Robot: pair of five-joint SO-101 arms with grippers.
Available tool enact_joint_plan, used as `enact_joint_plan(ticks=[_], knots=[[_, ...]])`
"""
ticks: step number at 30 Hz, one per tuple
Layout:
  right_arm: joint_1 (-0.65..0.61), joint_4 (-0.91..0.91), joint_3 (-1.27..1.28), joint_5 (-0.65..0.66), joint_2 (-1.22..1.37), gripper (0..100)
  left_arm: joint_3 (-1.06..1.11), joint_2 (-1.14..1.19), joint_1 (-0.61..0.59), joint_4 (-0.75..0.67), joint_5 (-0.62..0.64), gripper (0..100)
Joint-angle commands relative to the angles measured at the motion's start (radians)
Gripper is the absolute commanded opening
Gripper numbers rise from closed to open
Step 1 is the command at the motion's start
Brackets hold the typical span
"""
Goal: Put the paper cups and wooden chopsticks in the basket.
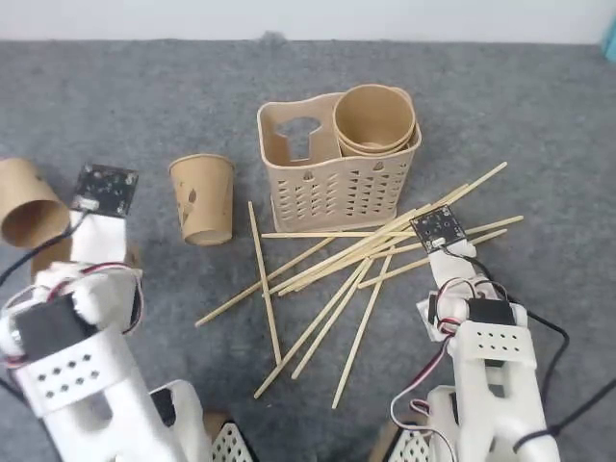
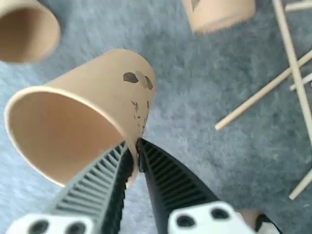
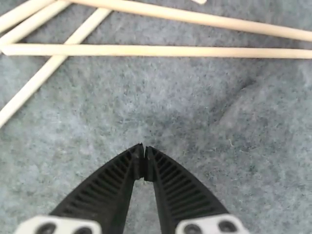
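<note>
1. Plainly, the held cup [image 2: 83, 107] is brown paper with a small dark print on its side; it hangs tilted above the grey bench [image 1: 115, 96], its mouth towards my left wrist camera.
2. My left tool [image 2: 132, 148] is pinching that cup's wall at the rim, one finger inside and one outside; the gap between them is only the wall's thickness.
3. My right tool [image 3: 144, 156] is pressed together on nothing, its tips over bare bench; the nearest chopsticks [image 3: 146, 50] lie just beyond it.
4. Pale wooden sticks, they fan out in a loose crossed heap in front of the basket [image 1: 332, 188]; one lies along its foot.
5. Beige and perforated, the basket holds the stacked cups [image 1: 375, 120] at its right end.
6. A cup [image 1: 202, 197] lies on its side just left of the basket; a tipped cup [image 1: 29, 200] lies farther left, beside my left arm.
</note>
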Motion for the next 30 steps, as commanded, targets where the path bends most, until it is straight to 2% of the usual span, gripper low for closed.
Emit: enact_joint_plan(ticks=[1,5,10,17,20,25,28,30], knots=[[-0.012,0.002,-0.008,0.011,-0.027,0.9,-0.166,-0.017,0.049,0.029,0.023,2],[-0.012,0.002,-0.008,0.011,-0.027,0.9,-0.294,-0.017,0.117,0.026,0.173,2],[-0.012,0.002,-0.008,0.011,-0.027,0.9,-0.389,-0.009,0.269,0.017,0.315,2],[-0.012,0.002,-0.008,0.011,-0.027,0.8,-0.401,-0.008,0.519,-0.158,0.598,1],[-0.012,-0.001,-0.008,0.011,-0.027,0.8,-0.400,-0.008,0.641,-0.250,0.683,1],[-0.012,0.001,-0.008,0.011,-0.027,0.8,-0.398,-0.006,0.841,-0.413,0.721,1],[-0.012,0.002,-0.008,0.011,-0.027,0.8,-0.404,0.017,0.964,-0.491,0.657,1],[-0.012,0.002,-0.008,0.011,-0.025,0.8,-0.409,0.058,0.973,-0.552,0.632,1]])
